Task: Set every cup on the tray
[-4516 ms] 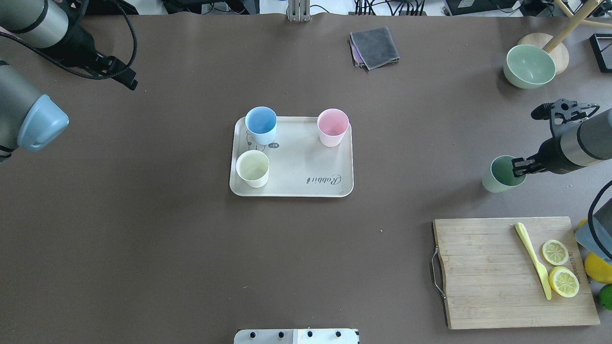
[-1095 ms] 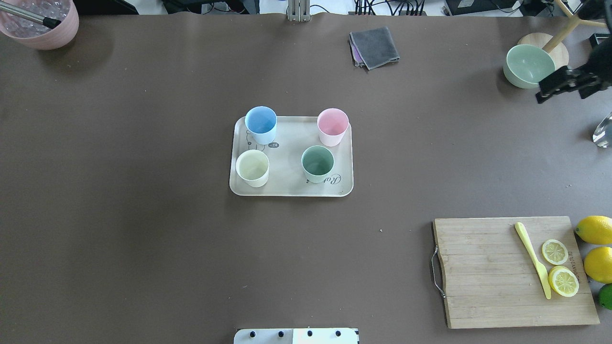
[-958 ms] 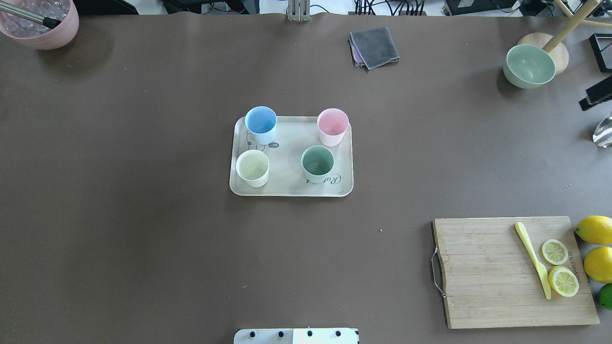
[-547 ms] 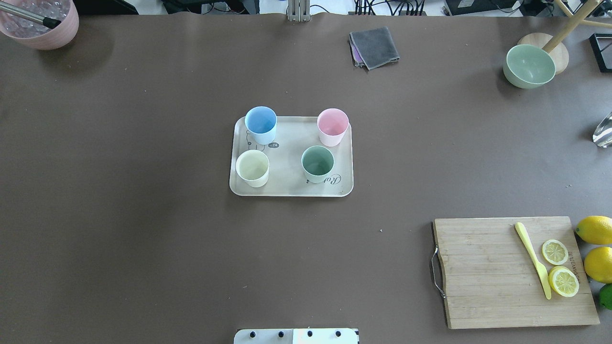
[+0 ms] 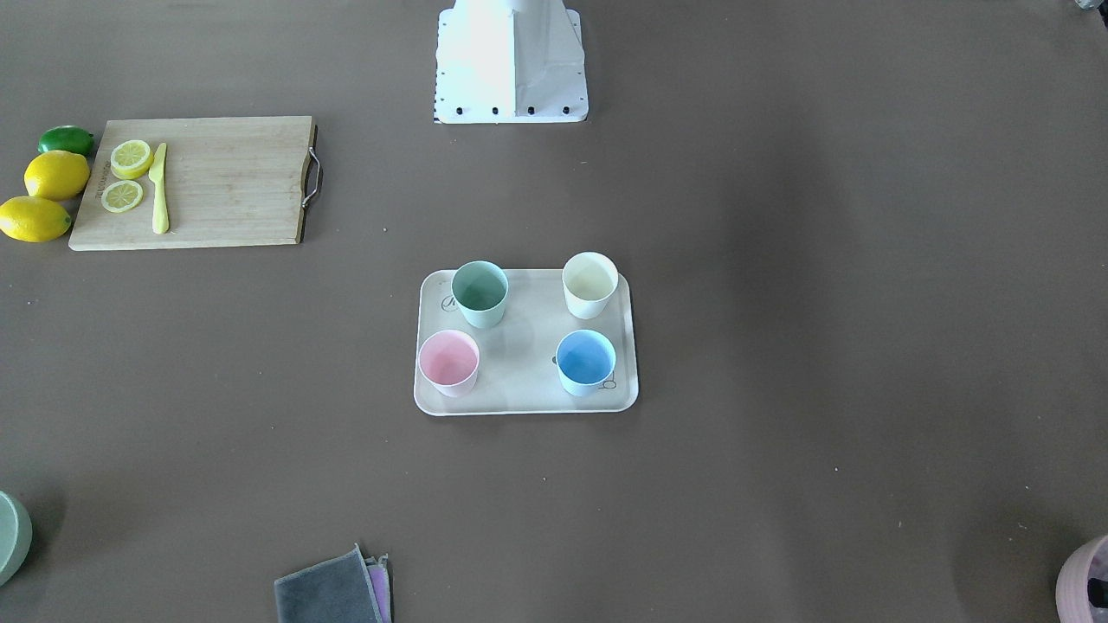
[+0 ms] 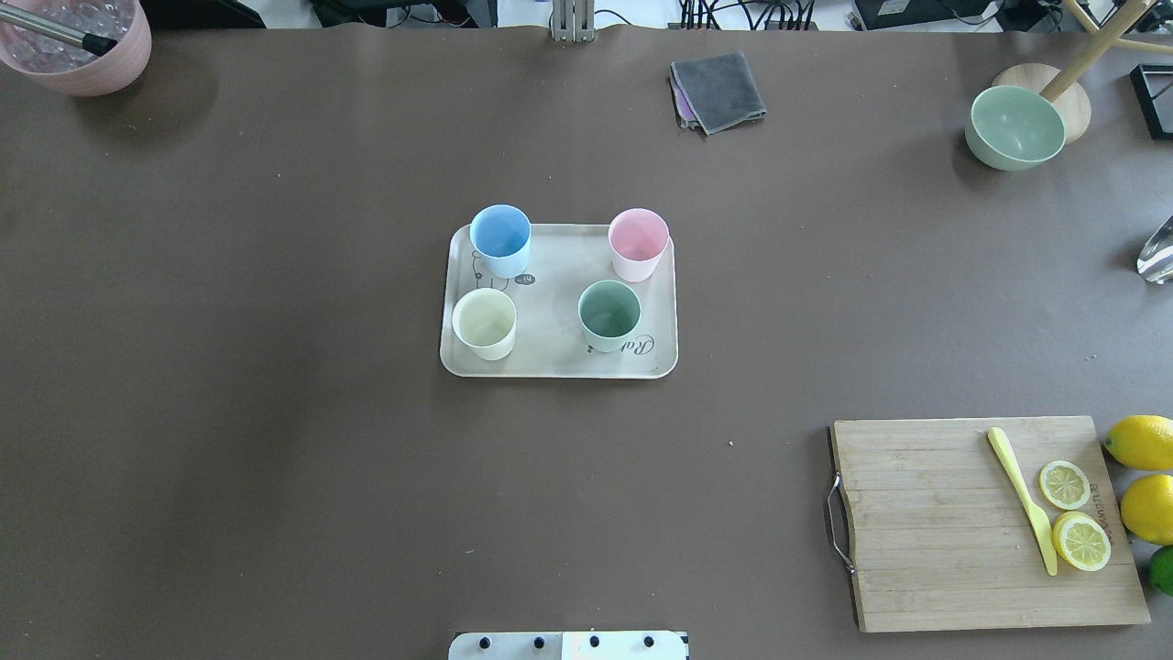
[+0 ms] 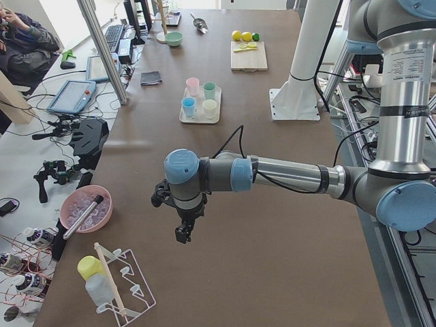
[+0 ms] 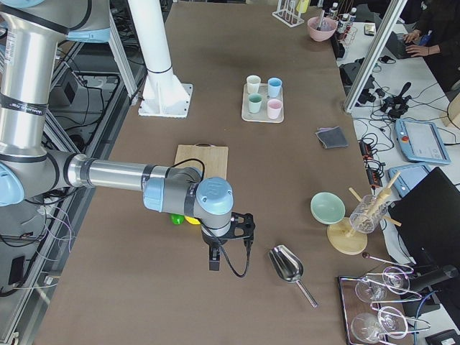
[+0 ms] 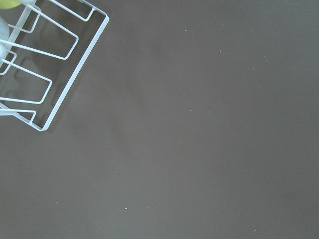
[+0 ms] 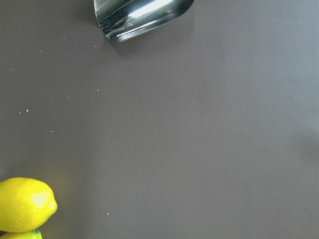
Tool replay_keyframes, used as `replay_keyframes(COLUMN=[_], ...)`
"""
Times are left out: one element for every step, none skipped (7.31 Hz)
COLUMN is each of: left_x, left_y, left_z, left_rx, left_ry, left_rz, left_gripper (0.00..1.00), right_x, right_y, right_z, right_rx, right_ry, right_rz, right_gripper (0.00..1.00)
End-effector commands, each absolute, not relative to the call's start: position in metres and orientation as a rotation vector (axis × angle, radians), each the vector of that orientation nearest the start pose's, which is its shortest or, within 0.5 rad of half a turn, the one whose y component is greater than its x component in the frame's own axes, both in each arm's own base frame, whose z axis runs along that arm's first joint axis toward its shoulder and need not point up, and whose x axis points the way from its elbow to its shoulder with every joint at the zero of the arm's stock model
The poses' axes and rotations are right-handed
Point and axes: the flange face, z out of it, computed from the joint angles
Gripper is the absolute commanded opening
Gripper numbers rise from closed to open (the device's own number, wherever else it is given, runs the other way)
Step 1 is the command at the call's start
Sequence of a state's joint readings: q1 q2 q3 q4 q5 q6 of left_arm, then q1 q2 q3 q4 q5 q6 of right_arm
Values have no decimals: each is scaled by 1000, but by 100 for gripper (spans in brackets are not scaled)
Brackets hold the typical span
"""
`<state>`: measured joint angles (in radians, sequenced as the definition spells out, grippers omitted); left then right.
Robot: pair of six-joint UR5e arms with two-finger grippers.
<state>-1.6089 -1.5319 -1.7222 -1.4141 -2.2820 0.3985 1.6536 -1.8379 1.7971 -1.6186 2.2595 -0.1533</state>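
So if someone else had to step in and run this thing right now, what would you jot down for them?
Left claw: hangs over the table near its left end, nothing seen in it. Open or shut cannot be told from the side view.
Right claw: hangs near the right end, beside a scoop, nothing seen in it. Same doubt.
Cups: blue cup, pink cup, cream cup and green cup all stand upright on the tray, one near each corner.
Done: all four cups are placed.
Left: nothing that shows.
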Motion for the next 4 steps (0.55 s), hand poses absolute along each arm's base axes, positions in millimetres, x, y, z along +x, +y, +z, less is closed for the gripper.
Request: replay_keyframes(left_x=[-88, -88, -87, -87], left_y=[-466, -465, -465, -465], left_z=[623, 619, 621, 624], left_rx=[100, 106, 101, 94], left_ry=[700, 698, 700, 701], left_rz=[275, 279, 279, 272], left_gripper=[99, 99, 99, 99], right_x=[95, 94, 94, 94], right_y=[-371, -372, -372, -372], right_z=[670, 670, 670, 670], right_rx=[3, 0, 0, 0], right_ry=[-697, -697, -697, -697], right_rz=[-55, -58, -58, -58], right_gripper=[100, 100, 100, 100])
